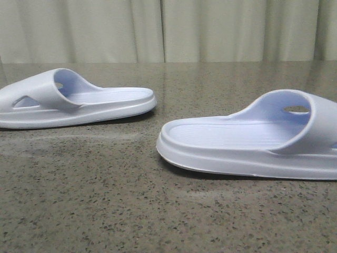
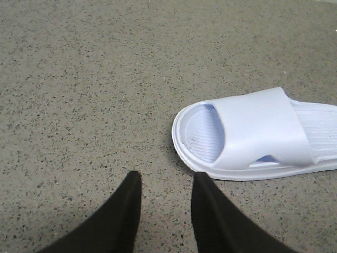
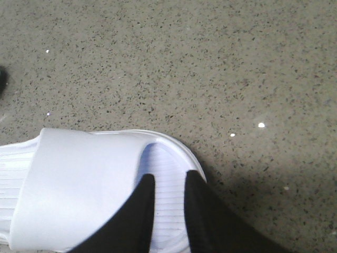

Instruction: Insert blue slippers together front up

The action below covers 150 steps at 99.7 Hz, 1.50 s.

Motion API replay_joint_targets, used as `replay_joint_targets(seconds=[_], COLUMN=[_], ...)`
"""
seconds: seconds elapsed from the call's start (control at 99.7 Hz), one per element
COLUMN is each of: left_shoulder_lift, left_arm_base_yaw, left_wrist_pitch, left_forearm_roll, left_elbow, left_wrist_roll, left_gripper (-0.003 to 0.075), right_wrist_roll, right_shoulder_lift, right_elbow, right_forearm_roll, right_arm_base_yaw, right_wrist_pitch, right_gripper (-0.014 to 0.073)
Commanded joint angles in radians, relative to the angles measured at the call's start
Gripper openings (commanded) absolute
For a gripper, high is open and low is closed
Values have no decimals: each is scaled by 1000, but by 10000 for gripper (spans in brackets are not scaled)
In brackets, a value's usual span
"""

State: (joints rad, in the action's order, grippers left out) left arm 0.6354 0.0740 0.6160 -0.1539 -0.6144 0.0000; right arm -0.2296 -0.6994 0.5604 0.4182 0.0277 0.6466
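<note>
Two blue slippers lie apart on the speckled table, soles down. In the front view the left slipper has its strap at the left, and the right slipper has its strap at the right. Neither gripper shows in that view. My left gripper is open over bare table, just beside the toe rim of the left slipper, with nothing between its fingers. My right gripper is open with a narrow gap over the toe end of the right slipper. Ribbed footbed shows between its fingers.
The grey-brown speckled table stretches in front of and between the slippers. A pale curtain hangs behind the table's far edge. A small dark shape sits at the edge of the right wrist view.
</note>
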Motion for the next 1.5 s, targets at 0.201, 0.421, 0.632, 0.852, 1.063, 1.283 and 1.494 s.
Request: replay_joint_targets(seconds=[0.201, 0.421, 0.632, 0.852, 1.063, 1.283, 1.494], left_shoulder_lift=[8, 36, 45, 45, 45, 45, 45], left_arm_base_yaw=[1, 1, 1, 1, 1, 1, 1], left_wrist_pitch=[-77, -81, -81, -81, -81, -81, -81], left_forearm_roll=[-33, -76, -114, -116, -116, -118, -132], left_elbow=[-37, -37, -37, -37, -37, -37, -37], left_wrist_roll=[6, 27, 57, 57, 57, 57, 57], left_gripper=[268, 268, 268, 268, 268, 268, 268], right_wrist_roll=[-3, -16, -76, -183, -253, -306, -330], right_shoulder_lift=[-22, -170, -260, -296, -357, -413, -425], right_elbow=[51, 126, 151, 151, 151, 151, 151], right_forearm_roll=[-43, -43, 26, 150, 246, 307, 333], right_arm_base_yaw=[53, 144, 146, 181, 241, 244, 244], right_wrist_pitch=[-20, 80, 146, 178, 228, 293, 319], right_gripper=[195, 206, 282, 281, 281, 281, 275])
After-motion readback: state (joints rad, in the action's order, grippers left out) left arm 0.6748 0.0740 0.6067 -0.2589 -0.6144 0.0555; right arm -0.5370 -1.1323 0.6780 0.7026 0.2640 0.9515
